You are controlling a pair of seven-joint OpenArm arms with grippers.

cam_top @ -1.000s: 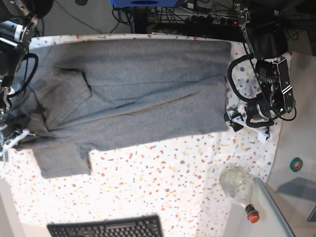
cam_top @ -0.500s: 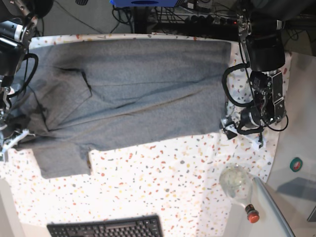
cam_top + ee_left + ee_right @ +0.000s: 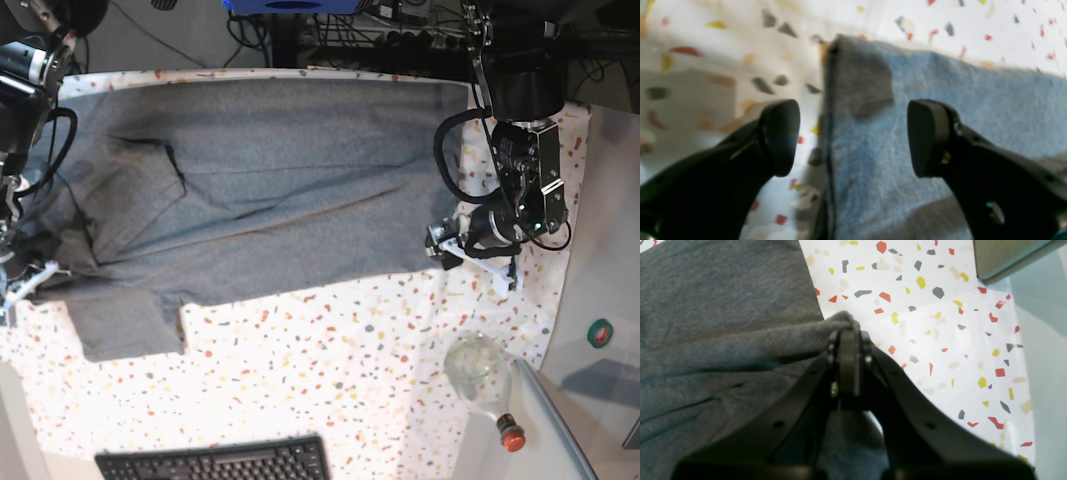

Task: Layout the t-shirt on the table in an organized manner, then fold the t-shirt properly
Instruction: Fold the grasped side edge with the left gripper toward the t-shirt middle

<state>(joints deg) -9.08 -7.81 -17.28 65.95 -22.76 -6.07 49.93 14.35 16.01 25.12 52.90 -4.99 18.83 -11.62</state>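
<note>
The grey t-shirt (image 3: 270, 190) lies spread wide across the flecked table (image 3: 330, 350), one sleeve (image 3: 125, 320) pointing toward the front. My left gripper (image 3: 447, 246) is open at the shirt's lower right corner. In the left wrist view its gripper (image 3: 853, 138) straddles the hem edge of the t-shirt (image 3: 923, 80), one finger (image 3: 781, 136) over the bare table (image 3: 723, 40). My right gripper (image 3: 848, 338) is shut on a bunched fold of the t-shirt (image 3: 723, 323) at its left edge, low over the table (image 3: 940, 340). In the base view the right gripper (image 3: 22, 272) sits at the far left.
A black keyboard (image 3: 215, 462) lies at the front edge. A clear bottle with a red cap (image 3: 485, 385) lies at the front right beside a plain grey surface (image 3: 610, 280). Cables and equipment crowd the back edge. A box corner (image 3: 1007, 256) shows near the right gripper.
My left arm has moved leftward in the base view, bringing its open gripper from beside the shirt onto its lower right corner. The right arm and the shirt have not moved.
</note>
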